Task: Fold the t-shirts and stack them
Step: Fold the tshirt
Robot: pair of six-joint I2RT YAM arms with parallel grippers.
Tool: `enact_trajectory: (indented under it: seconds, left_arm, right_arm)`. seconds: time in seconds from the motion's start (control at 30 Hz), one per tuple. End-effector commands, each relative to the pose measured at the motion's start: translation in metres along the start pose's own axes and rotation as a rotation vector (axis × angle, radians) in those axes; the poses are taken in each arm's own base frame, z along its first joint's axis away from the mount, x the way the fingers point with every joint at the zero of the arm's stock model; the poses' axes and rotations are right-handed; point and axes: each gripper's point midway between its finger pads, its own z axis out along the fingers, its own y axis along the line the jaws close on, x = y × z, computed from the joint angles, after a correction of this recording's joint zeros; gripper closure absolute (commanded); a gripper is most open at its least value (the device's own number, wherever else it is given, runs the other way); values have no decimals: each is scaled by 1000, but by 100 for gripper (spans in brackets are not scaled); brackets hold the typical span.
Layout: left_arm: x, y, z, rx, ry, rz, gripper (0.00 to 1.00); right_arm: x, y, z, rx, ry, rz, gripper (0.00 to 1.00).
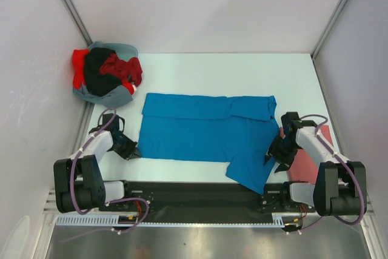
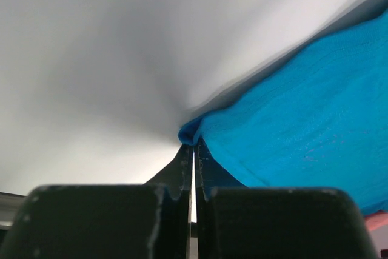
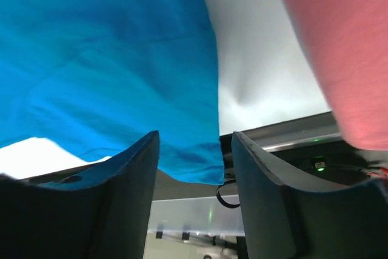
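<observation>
Red and black cloth: crumpled t-shirt pile (image 1: 106,77) in a grey-blue basket, far left corner of white table (image 1: 212,68). Nearer, left gripper (image 2: 194,150) has its jaws pressed together, pinching the near-left corner of the bright blue short-sleeved t-shirt (image 1: 200,131). Shirt lies spread flat mid-table, one sleeve trailing toward the near edge at right. There, right gripper (image 3: 194,144): jaws apart, blue hem hanging between them, not clamped. Dull pinkish-red t-shirt (image 3: 339,40) flat at far right, under the right arm.

A plain bright blue shirt (image 1: 200,134) is seen on a white table (image 1: 242,71). A pinkish-red shirt (image 3: 339,47) is likewise plain. Red and black are seen in the heap of shirts (image 1: 106,77).
</observation>
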Motion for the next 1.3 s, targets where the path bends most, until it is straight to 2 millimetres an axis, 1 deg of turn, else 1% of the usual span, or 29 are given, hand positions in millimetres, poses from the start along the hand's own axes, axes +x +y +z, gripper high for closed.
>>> enact_trajectory:
  seconds: [0.0,0.07,0.1,0.17,0.2,0.27,0.3,0.33,0.47,0.53,0.63,0.87,0.9,0.97,1.0,1.03,1.07,1.1,1.13,1.2,1.27]
  left_arm:
    - [-14,0,3,12,-74,34,100]
    - [-15,-2,1,18,-78,43,100]
    - [-16,-2,0,19,-81,46,100]
    - [-17,-2,-2,13,-86,52,100]
    - [-18,-3,-3,17,-90,53,100]
    - [-19,-4,-4,19,-94,56,100]
    - [-20,-5,-5,22,-98,57,100]
    - [-21,-6,-7,26,-100,59,100]
    - [-23,-8,-9,33,-112,61,100]
    - [-21,-8,-9,37,-106,61,100]
    - [-21,-8,-9,41,-109,68,100]
    - [-21,-10,-11,48,-114,66,100]
    - [-22,-10,-12,49,-117,64,100]
    - [-21,-9,-11,49,-116,57,100]
    - [-21,-10,-13,54,-119,57,100]
    - [-20,-10,-12,55,-118,54,100]
    - [-20,-10,-13,55,-118,52,100]
    - [-20,-9,-13,53,-121,46,100]
    - [-19,-9,-13,53,-117,43,100]
    - [-17,-7,-12,51,-114,36,100]
    - [-15,-5,-10,49,-108,25,100]
  right_arm:
    - [3,0,11,31,-29,35,44]
    - [2,2,15,27,-62,48,46]
    - [1,1,16,34,-73,55,49]
    - [1,-1,17,34,-92,62,51]
    - [-1,-2,16,37,-109,66,54]
    - [-4,0,13,22,-139,80,57]
    - [-4,-2,14,28,-146,91,60]
    - [-3,-3,15,24,-151,98,61]
    - [-5,-2,19,20,-174,121,61]
    - [-1,-5,25,28,-156,130,60]
    - [1,-4,26,32,-152,126,60]
    - [2,-6,36,53,-136,152,61]
    - [1,-6,38,52,-137,160,75]
    - [1,-5,37,51,-137,157,87]
    - [1,-4,35,50,-139,160,97]
    - [4,-5,31,55,-133,165,100]
    - [0,-9,28,74,-159,164,100]
    - [-4,-5,23,64,-173,158,100]
    - [-2,-7,20,72,-166,157,100]
    - [-4,-3,13,61,-169,146,100]
    - [-1,-3,7,70,-152,127,100]
